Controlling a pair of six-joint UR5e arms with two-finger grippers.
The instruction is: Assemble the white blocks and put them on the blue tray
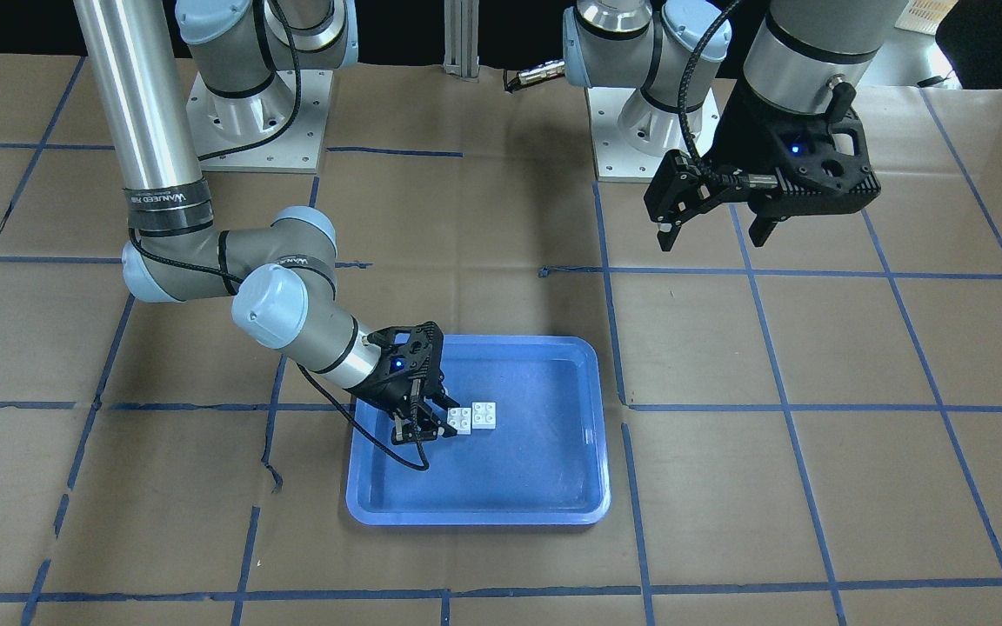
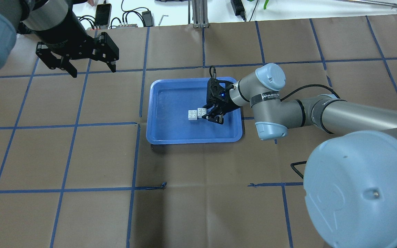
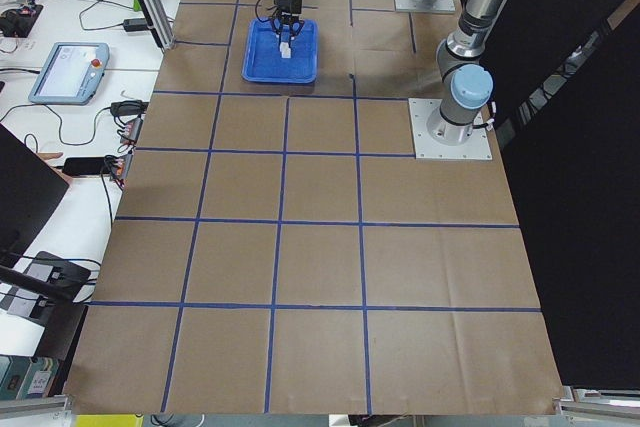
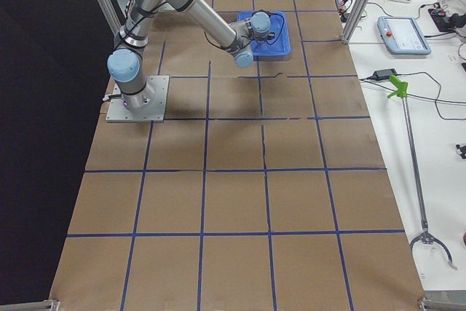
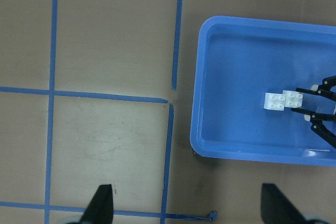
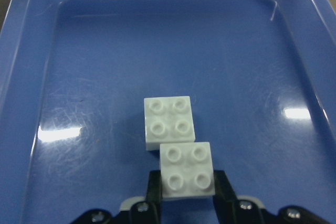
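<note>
The blue tray [image 1: 475, 517] lies mid-table; it also shows in the overhead view [image 2: 195, 140] and the left wrist view [image 5: 247, 153]. Two white blocks sit on its floor. My right gripper [image 1: 442, 423] reaches low into the tray and is shut on one white block [image 6: 186, 169], a finger against each side. That block [image 2: 201, 111] is right beside the other white block [image 6: 168, 121], which lies free [image 2: 192, 114]. My left gripper [image 2: 91, 70] hangs open and empty high above the table, away from the tray; its fingertips [image 5: 102, 205] frame the left wrist view.
Brown paper with blue tape lines [image 2: 136, 155] covers the table. The arm bases [image 1: 257, 113] stand at the robot's side. Cables, a phone and a teach pendant [image 3: 65, 72] lie on the side bench beyond the table edge.
</note>
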